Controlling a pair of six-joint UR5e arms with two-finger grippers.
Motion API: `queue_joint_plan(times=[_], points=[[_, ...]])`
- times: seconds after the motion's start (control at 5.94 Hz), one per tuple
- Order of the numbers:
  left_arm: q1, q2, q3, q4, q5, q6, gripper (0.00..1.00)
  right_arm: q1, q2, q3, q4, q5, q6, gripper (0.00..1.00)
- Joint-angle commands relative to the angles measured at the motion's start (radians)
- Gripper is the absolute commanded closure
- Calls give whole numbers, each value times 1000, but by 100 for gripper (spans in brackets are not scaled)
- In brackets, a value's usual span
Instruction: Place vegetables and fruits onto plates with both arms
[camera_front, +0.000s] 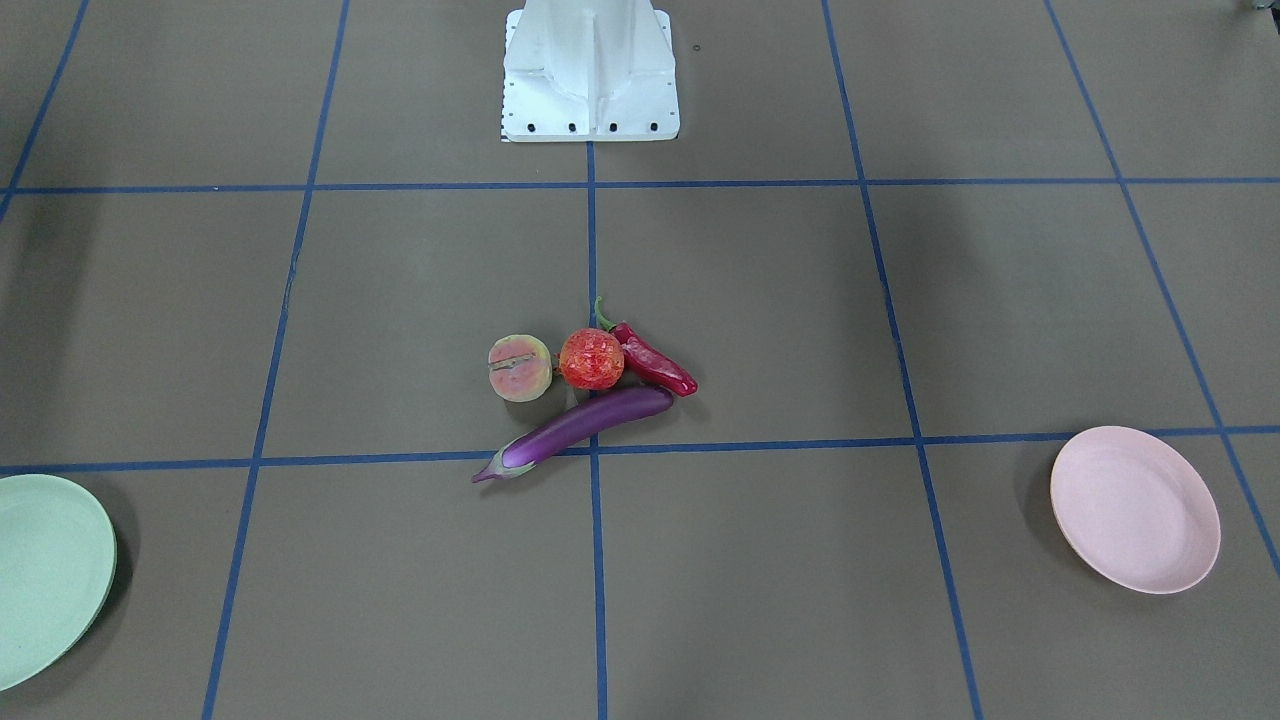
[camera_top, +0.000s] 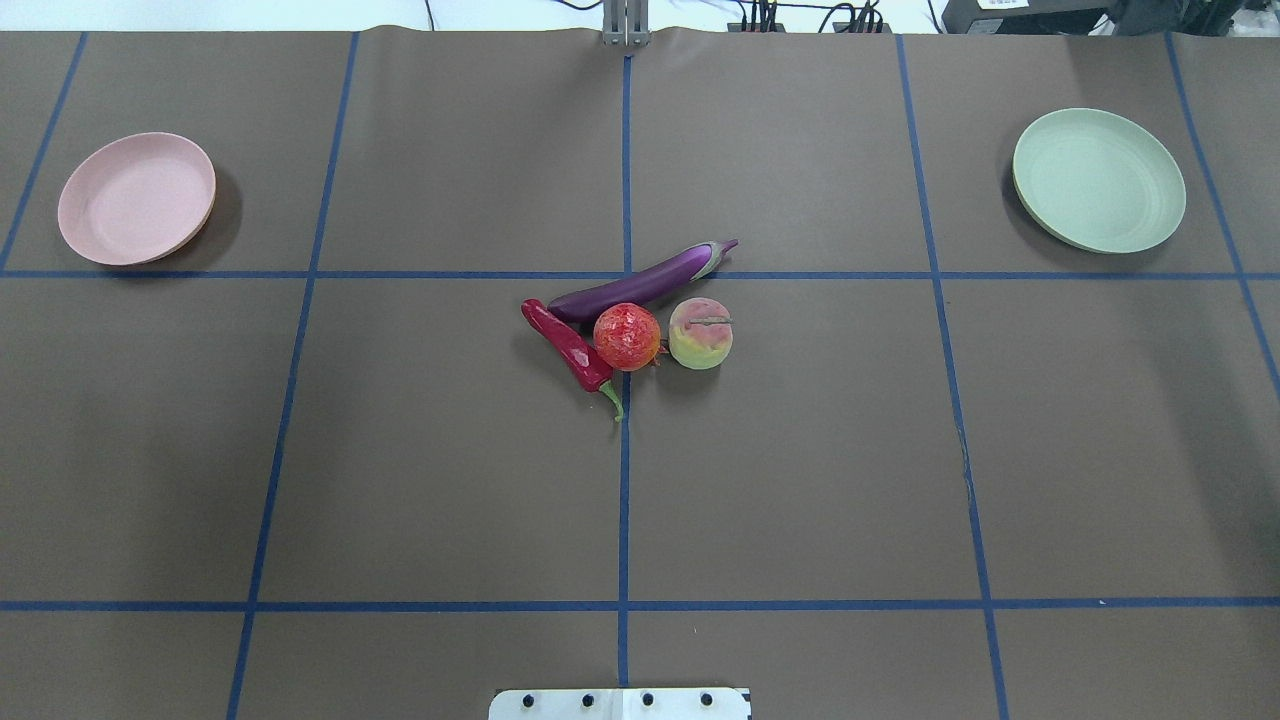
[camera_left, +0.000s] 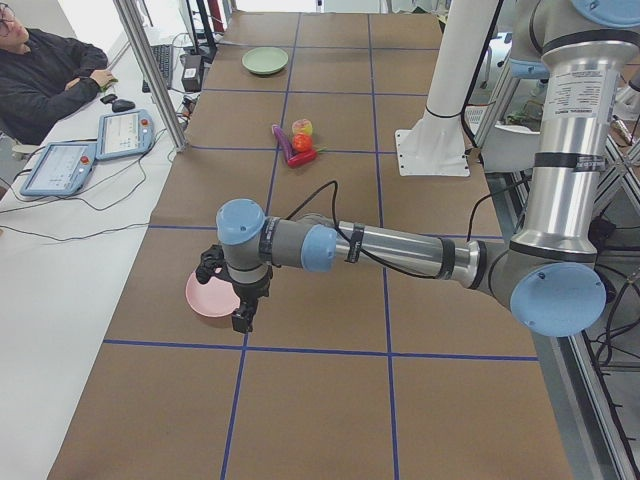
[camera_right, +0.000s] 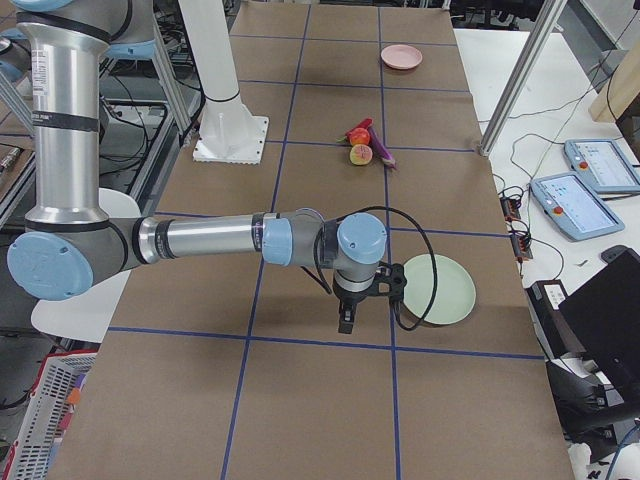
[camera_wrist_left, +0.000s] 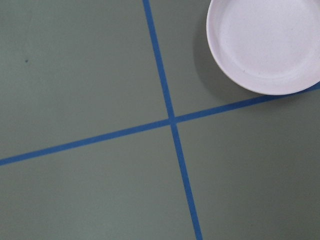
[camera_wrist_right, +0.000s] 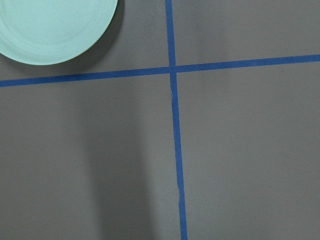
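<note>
at the overhead view's left, the pink plate (camera_top: 136, 198) sits bare near the table's far edge. the left gripper (camera_left: 243, 320) hangs just beside it, and i cannot tell whether its jaws are apart or together. toward the middle the produce is bunched: chili pepper (camera_top: 567, 347), eggplant (camera_top: 640, 283) and red-orange fruit (camera_top: 626, 336) touch or nearly touch, with the peach (camera_top: 700, 333) just beside the fruit. that crowding likely favours picking from the outer sides. at the right the green plate (camera_top: 1098, 180) lies bare, the right gripper (camera_right: 346, 322) near it, its jaws equally unreadable. one plate per side suits one arm each. broad brown table (camera_top: 400, 480) separates the cluster from both plates.
</note>
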Motion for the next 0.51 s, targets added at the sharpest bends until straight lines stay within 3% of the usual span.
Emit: queue_joint_plan(times=[0.0, 0.34], points=[[67, -96, -34, -14, 2, -113, 0, -19, 44, 2, 3, -2, 39, 0], [130, -171, -54, -21, -12, -250, 0, -32, 88, -7, 3, 10, 34, 0]])
